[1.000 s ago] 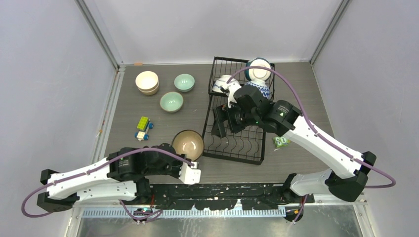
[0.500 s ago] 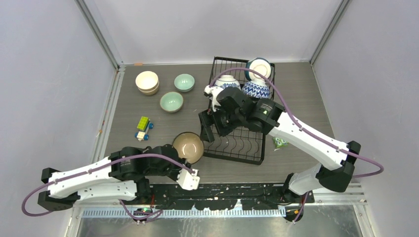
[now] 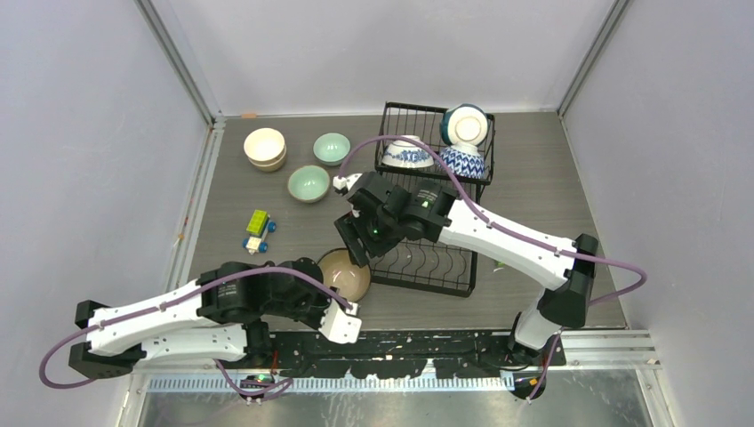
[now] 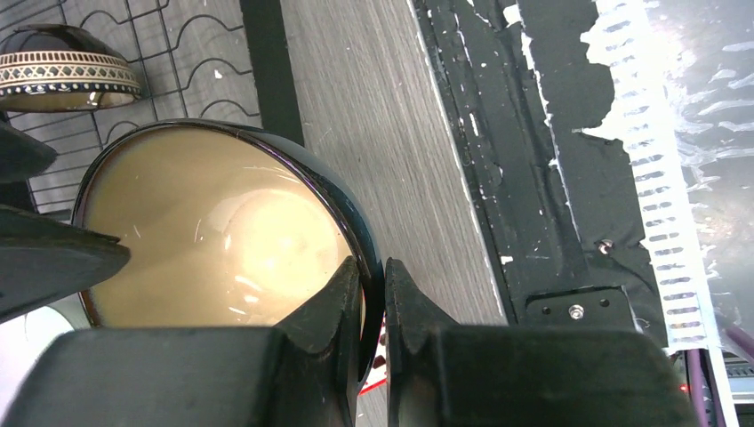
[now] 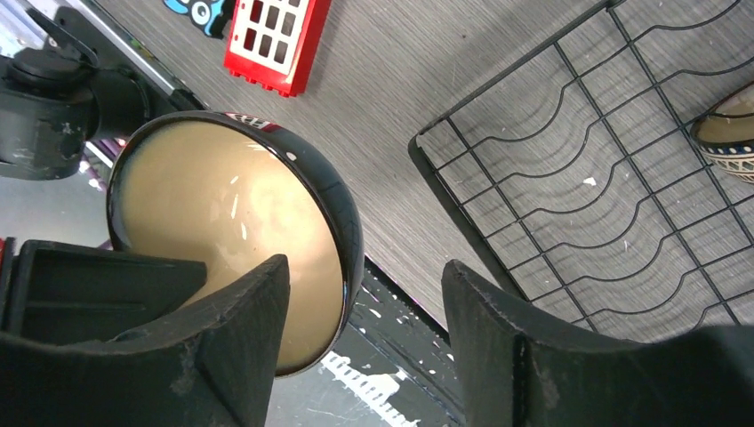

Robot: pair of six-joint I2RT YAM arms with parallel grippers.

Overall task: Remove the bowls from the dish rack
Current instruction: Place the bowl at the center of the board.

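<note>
Setting: grey wood-grain table (image 3: 533,169) inside pale walls, the arm bases along its near edge.
Far left: a cream bowl stack (image 3: 265,148) and two green bowls (image 3: 308,183) stand on the table, already out of the rack.
Toy: a small block car (image 3: 259,232) lies near the left edge, well apart from the work.
Left tool (image 4: 372,298): fingers pinched together on the near rim of the brown bowl (image 3: 343,274), one finger inside and one outside.
Brown bowl: held tilted, just beside the rack's near left corner, over the grey table top near its front.
Right tool (image 5: 364,329): fingers apart, straddling the bowl's far rim; no contact can be made out.
Rack (image 3: 427,262): black wire, with three bowls left in its far basket (image 3: 436,151) and another one visible at the edge of both wrist views.
Step, as judged: a handover or a shared steadying of the brown bowl.
Doing it well: seat the right fingers squarely over the rim before the left lets go, and keep the bowl clear of the rack wire.
Risk: a glazed rim can slip from a shallow pinch.
</note>
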